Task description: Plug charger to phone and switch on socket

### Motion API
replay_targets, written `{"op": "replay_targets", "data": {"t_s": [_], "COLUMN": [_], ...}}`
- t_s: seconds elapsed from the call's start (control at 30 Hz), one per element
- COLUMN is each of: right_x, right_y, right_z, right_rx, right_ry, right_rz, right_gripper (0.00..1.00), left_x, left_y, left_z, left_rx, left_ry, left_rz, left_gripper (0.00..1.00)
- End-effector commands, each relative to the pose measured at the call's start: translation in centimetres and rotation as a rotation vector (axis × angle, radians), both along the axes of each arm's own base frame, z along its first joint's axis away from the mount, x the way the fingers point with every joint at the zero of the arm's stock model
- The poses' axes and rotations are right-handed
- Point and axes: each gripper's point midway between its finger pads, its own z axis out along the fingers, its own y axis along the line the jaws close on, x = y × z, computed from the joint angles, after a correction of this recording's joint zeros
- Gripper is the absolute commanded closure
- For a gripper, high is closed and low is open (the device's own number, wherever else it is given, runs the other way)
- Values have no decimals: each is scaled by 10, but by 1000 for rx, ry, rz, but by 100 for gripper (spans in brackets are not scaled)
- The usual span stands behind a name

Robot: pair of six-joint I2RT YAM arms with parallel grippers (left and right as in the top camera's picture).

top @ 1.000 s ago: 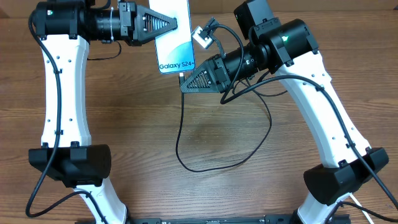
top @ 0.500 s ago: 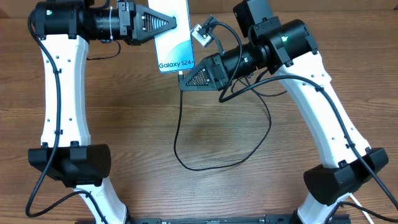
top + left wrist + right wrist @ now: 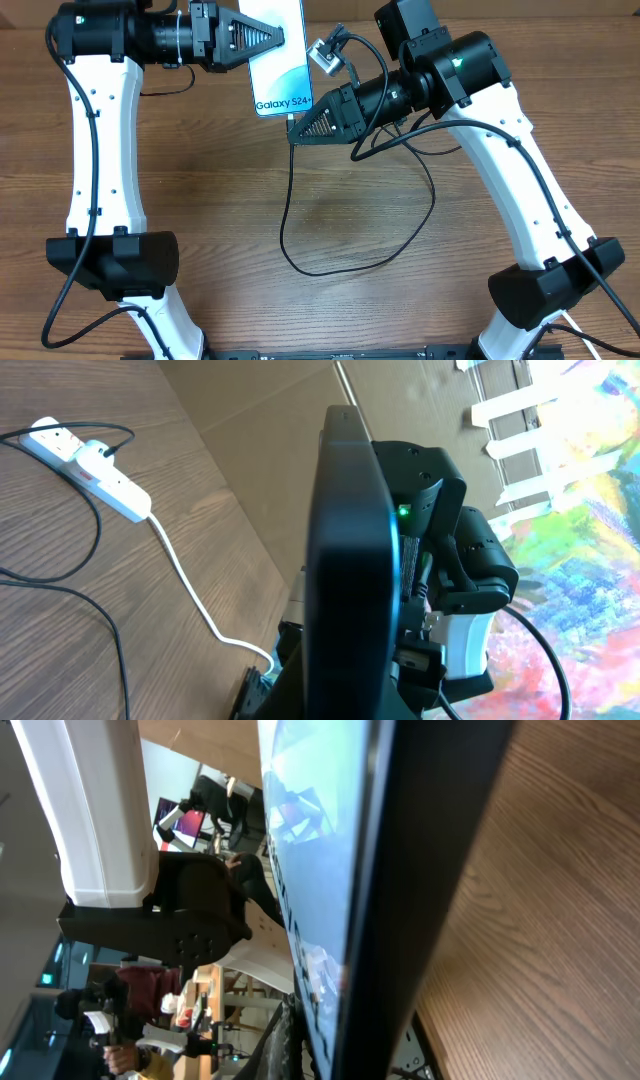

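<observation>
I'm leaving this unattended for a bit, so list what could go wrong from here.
1. The left gripper holds the phone by one edge; a push from the right gripper, shut on the charger tip at its bottom edge, might twist or slip it.
2. The charger's slack loops across the table and could snag on a move.

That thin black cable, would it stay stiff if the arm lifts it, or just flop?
Probably floppy: the cable lies in a loose loop on the table. It looks thin, so likely light, trailing behind the right gripper when moved.
</observation>
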Motion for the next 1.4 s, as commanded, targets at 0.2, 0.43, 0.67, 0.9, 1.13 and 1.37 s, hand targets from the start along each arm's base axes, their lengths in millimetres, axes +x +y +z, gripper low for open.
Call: {"op": "replay_targets", "data": {"t_s": [0.2,0.43,0.67,0.9,1.13,1.37], "right_x": [-9,-13,-13,-20,-20,18], "right_y": [0,8,8,14,16,3], "right_z": [9,11,11,11,11,-11], "right_rx": [3,16,12,13,6,-151], "right_ry": [-13,-36,-22,-26,-19,7], "right_rz": [4,26,21,43,37,-162], "right_gripper": [96,96,96,96,96,96], "left_x": [-11,-11,-10,-10,-10,9], "left_y": [-6,-7,-7,-7,-7,6], "left_z": [15,15,15,15,15,-5], "left_rx": [-67,-66,-64,-64,-64,55], "left_ry": [-6,-12,-13,-14,-15,-12], "left_rz": [-57,-58,-56,-57,-56,52], "left_gripper": [96,96,96,96,96,96]}}
